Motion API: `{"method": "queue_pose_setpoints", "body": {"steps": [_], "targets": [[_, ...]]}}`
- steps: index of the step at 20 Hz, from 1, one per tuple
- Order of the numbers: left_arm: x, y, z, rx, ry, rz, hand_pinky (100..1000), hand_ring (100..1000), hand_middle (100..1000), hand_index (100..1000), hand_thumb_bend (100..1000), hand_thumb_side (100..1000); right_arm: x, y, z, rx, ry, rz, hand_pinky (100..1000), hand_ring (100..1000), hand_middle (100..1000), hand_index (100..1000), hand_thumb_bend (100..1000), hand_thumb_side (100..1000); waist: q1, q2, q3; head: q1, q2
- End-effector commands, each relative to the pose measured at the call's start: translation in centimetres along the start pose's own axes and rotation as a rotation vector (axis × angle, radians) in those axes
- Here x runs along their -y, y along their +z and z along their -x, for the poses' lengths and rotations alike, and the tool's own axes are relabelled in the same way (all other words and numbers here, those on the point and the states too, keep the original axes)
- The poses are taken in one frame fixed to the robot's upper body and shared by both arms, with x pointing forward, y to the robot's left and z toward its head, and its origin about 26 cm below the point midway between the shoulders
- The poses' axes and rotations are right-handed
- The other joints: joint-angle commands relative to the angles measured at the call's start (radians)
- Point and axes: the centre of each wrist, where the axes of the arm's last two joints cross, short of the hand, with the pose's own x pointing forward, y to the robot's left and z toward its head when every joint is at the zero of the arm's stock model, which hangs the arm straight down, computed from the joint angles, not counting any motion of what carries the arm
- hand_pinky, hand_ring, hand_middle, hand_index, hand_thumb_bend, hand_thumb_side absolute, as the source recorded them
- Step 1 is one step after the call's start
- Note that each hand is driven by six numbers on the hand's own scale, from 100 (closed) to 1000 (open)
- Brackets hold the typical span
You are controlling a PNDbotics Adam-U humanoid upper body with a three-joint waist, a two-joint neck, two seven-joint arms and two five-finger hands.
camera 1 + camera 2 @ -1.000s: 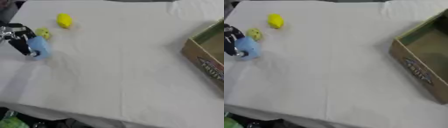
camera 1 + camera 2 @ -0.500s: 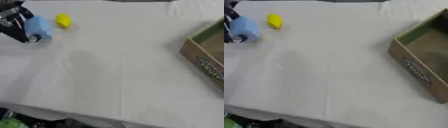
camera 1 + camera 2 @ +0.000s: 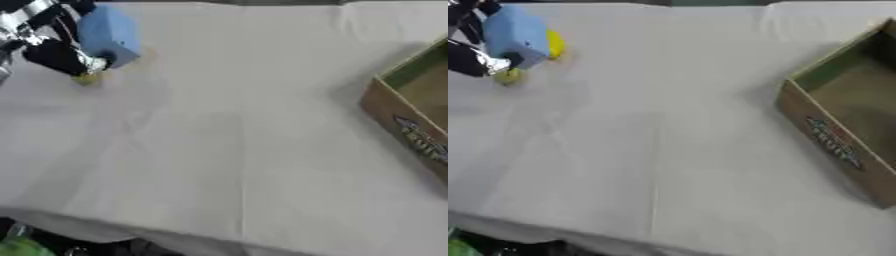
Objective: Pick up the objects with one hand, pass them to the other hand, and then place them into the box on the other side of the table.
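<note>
A white cloth (image 3: 227, 150) covered the table, creased in a few long folds running toward its near edge. Below that near edge, at the cloth's lower left corner, a bright green thing (image 3: 19, 247) showed beside some dark, unclear shapes.

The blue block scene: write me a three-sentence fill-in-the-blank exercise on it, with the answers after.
1. The robot's left hand holds a block coloured ____.
2. The cardboard box lies at the table's ____ side.
3. The small thing showing just past the block is coloured ____.

Missing words: blue; right; yellow
</note>
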Motion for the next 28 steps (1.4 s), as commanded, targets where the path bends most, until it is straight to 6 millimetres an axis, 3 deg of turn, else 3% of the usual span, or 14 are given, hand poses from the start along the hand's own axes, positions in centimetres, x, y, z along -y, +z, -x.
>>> {"method": "queue_pose_setpoints", "body": {"steps": [1, 14, 28], "targets": [[0.0, 0.1, -1.2, 0.048, 0.025, -0.024, 565, 512, 433, 506, 100, 100, 0.7, -0.5, -1.2, 0.033, 0.031, -0.011, 966, 633, 713, 734, 100, 566, 0.0, -0.016, -0.001, -0.011, -0.017], [3.0, -0.5, -2.9, 0.136, 0.115, -0.07, 551, 497, 418, 494, 100, 100, -0.6, -1.7, -2.7, 0.103, 0.036, -0.103, 966, 663, 741, 753, 100, 524, -0.008, -0.017, -0.005, -0.036, -0.033], [5.4, -0.4, -3.3, 0.236, 0.094, -0.101, 546, 489, 411, 486, 100, 100, -4.2, -5.4, -10.0, 0.377, 0.296, -0.439, 979, 767, 816, 804, 100, 296, -0.032, -0.042, -0.021, -0.032, -0.003]]}}
